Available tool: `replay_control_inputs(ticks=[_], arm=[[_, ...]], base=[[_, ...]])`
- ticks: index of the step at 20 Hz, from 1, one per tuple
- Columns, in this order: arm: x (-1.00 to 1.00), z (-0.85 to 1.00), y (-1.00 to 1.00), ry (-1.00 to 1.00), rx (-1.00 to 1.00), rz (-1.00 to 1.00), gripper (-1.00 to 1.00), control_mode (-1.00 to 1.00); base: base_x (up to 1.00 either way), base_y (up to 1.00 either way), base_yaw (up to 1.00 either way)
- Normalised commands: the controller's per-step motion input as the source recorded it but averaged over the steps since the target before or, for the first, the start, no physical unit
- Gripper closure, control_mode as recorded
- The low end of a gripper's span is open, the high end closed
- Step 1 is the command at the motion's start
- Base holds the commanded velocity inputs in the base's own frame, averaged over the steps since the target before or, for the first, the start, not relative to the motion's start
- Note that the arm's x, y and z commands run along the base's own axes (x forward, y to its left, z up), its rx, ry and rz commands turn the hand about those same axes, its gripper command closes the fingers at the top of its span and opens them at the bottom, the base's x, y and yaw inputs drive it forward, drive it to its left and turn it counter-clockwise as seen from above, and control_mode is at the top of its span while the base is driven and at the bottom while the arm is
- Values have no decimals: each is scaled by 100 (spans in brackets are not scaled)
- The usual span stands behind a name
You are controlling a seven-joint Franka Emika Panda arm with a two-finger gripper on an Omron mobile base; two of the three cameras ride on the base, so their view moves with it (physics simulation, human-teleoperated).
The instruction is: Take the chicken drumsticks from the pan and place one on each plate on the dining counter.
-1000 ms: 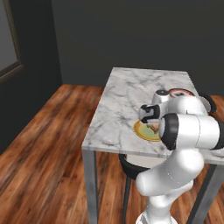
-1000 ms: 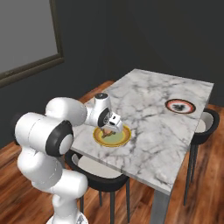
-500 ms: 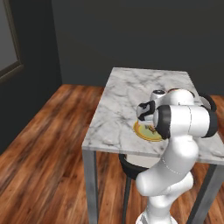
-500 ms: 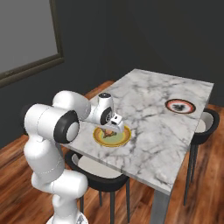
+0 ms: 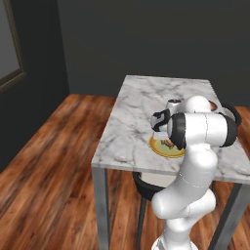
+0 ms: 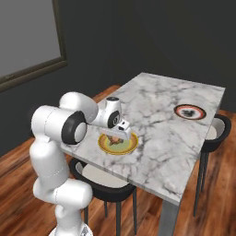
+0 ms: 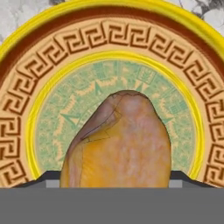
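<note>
My gripper (image 6: pixel 118 135) hangs low over the yellow-rimmed plate (image 6: pixel 130 145) near the dining counter's (image 6: pixel 161 99) front edge, shut on a golden-brown chicken drumstick (image 7: pixel 118 140). In the hand view the drumstick sits between the two dark fingertips (image 7: pixel 43 177), just above the plate's greenish centre (image 7: pixel 57 113). From the left base view the arm covers part of that plate (image 5: pixel 157 146). The red-brown-rimmed plate (image 6: pixel 189 111) lies further along the counter with a dark shape in its centre. The pan is out of view.
A dark-framed chair (image 6: pixel 105 183) is tucked under the counter below the yellow plate, and another (image 6: pixel 215 131) stands at the far side. Dark walls surround the room, with a window (image 6: pixel 27 41) on the left. Wooden floor (image 5: pixel 44 166) lies open to the left.
The arm's elbow has swung inward and upward. The hand has stayed over the yellow-rimmed plate with the drumstick in its grip.
</note>
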Motion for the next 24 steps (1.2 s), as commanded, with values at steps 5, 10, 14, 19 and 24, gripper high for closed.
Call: replay_control_inputs(ticks=[5,10,14,19,24], arm=[[0,-9,0,1,0,0,-100,-100],[0,0,0,0,0,0,-100,-100],[0,10,-3,0,2,0,-100,-100],[-2,53,-4,-5,14,2,-100,-100],[-22,62,0,-14,5,3,-100,-100]], base=[[0,0,0],[0,0,0],[0,0,0],[0,0,0],[0,0,0]])
